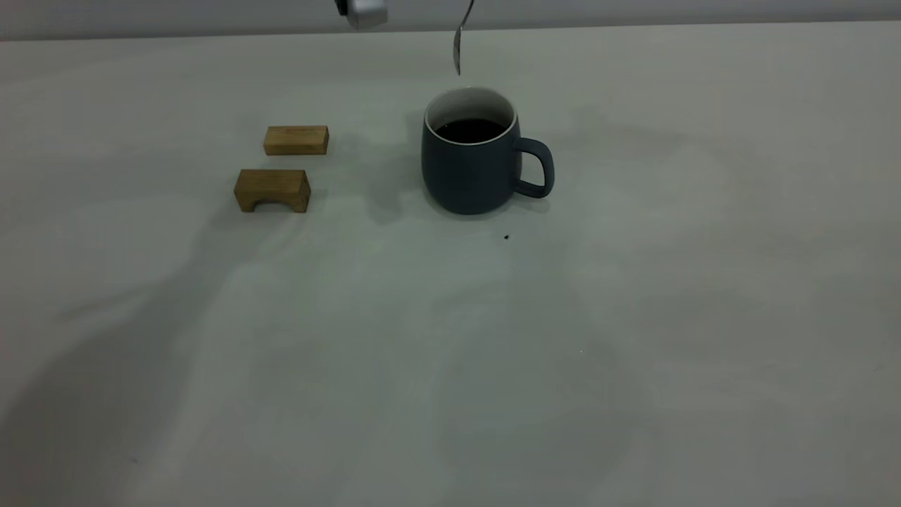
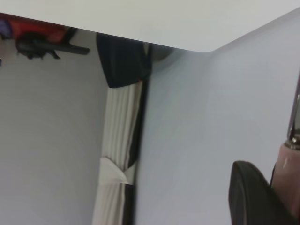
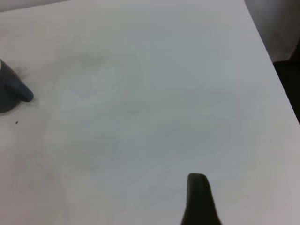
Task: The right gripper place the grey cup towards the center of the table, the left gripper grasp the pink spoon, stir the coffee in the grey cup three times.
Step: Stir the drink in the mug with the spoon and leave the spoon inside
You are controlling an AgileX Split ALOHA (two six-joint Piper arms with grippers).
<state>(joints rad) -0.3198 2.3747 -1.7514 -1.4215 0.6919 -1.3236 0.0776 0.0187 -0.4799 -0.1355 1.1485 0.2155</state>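
Observation:
The grey cup (image 1: 470, 169) stands upright near the middle of the table (image 1: 450, 352), its handle pointing right, with dark coffee (image 1: 470, 130) inside. The pink spoon (image 1: 458, 42) hangs bowl-down just above the cup's far rim, clear of the coffee. Its pink handle (image 2: 288, 166) is clamped in my left gripper (image 2: 275, 182), of which only a silver-grey part (image 1: 362, 10) shows at the exterior view's top edge. My right gripper (image 3: 197, 199) hovers over bare table well away from the cup (image 3: 10, 93) and holds nothing that I can see.
Two wooden blocks lie left of the cup: a flat one (image 1: 295, 140) and an arched one (image 1: 272, 190). A tiny black speck (image 1: 506, 237) marks the table in front of the cup. The table's edge (image 3: 272, 56) runs beside the right gripper.

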